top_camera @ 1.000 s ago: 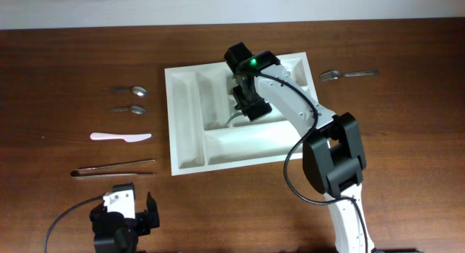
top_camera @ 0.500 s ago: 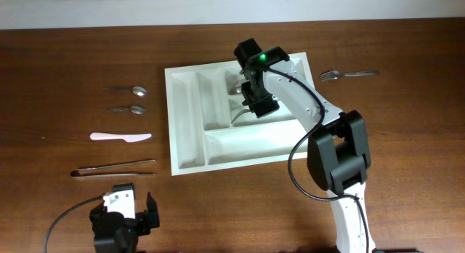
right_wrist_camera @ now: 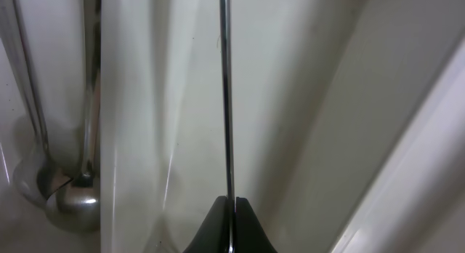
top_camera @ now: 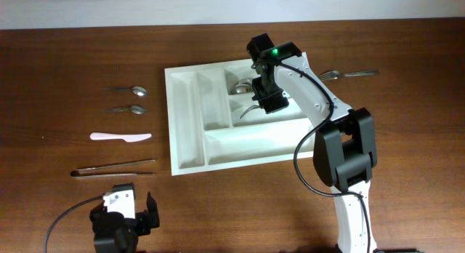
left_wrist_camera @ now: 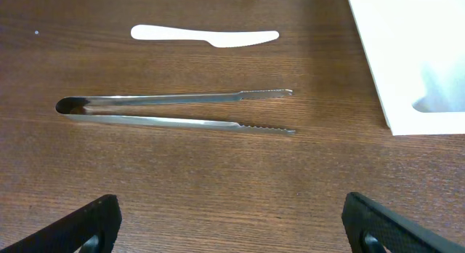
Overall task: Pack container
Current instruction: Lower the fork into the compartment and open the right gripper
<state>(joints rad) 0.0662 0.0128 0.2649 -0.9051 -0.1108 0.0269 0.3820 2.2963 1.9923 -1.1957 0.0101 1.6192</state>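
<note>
Steel handle [right_wrist_camera: 226, 100] pinched in the closed right claw [right_wrist_camera: 231, 203]; ease it flat into the container [top_camera: 187, 133] beneath, then release.

Two spoons [top_camera: 134, 90], a knife [top_camera: 120, 137] and tongs [top_camera: 112, 168] lie left of the container [top_camera: 187, 126], a fork [top_camera: 349, 74] right.

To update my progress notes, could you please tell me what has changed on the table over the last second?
The right gripper, shut on a thin metal utensil, slid rightward over the large white plastic cutlery tray, dragging the utensil along its compartment. Unchanged: the open left gripper, steel tongs, white plastic knife, two loose spoons and the fork outside the tray.
</note>
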